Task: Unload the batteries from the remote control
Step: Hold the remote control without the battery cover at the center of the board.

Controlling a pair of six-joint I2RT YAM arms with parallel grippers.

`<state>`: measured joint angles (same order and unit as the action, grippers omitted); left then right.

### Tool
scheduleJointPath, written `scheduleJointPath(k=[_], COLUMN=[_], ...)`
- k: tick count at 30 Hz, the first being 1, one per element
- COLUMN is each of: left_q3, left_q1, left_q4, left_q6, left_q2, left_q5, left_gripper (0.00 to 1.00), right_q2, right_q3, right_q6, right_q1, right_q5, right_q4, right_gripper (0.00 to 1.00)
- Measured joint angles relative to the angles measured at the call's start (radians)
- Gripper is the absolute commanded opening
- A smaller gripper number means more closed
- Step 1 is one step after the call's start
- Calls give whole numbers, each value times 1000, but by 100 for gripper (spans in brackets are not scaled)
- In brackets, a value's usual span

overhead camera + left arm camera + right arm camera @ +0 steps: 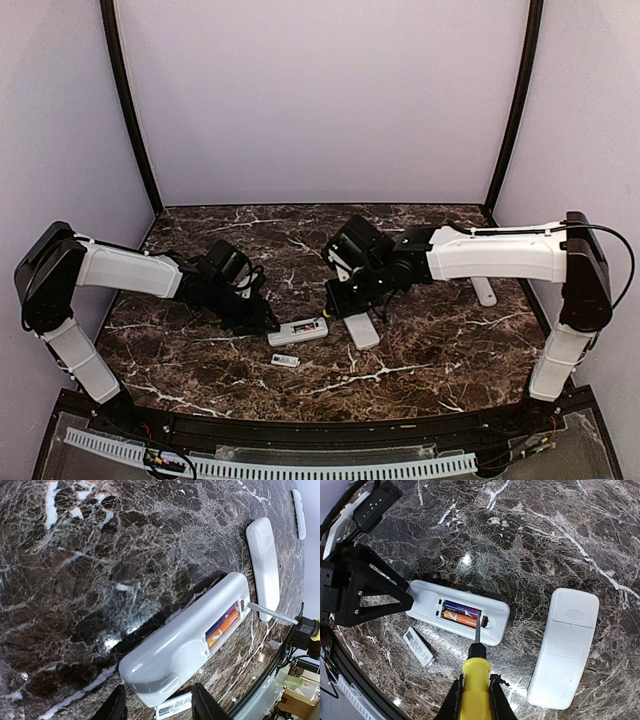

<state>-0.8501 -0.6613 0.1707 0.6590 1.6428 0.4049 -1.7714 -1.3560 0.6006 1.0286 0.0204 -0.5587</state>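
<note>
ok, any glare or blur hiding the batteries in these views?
Right wrist: sharp, batteries clear; one lamp glint on the marble table, off the remote control. Left wrist: remote control's near end soft and bright, batteries readable. Top external: remote control tiny, batteries not resolvable.

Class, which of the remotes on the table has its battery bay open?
The remote between the left gripper's fingers: its bay shows the batteries, a screwdriver tip at it. The remote beside it is shut.
</note>
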Motion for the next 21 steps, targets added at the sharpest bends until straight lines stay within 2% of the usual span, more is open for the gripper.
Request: scheduleJointPath(k=[21], left_q3=[3], left_q1=[0], left_q4=[3], left_q6=[-2], left_q2=[14], left_q5=[7], left_gripper=[38], right_q2=[-34], right_q3=[-26], right_q6=[0], right_q1=[0], right_q5=[-4], right_q4=[-21], right_gripper=[0])
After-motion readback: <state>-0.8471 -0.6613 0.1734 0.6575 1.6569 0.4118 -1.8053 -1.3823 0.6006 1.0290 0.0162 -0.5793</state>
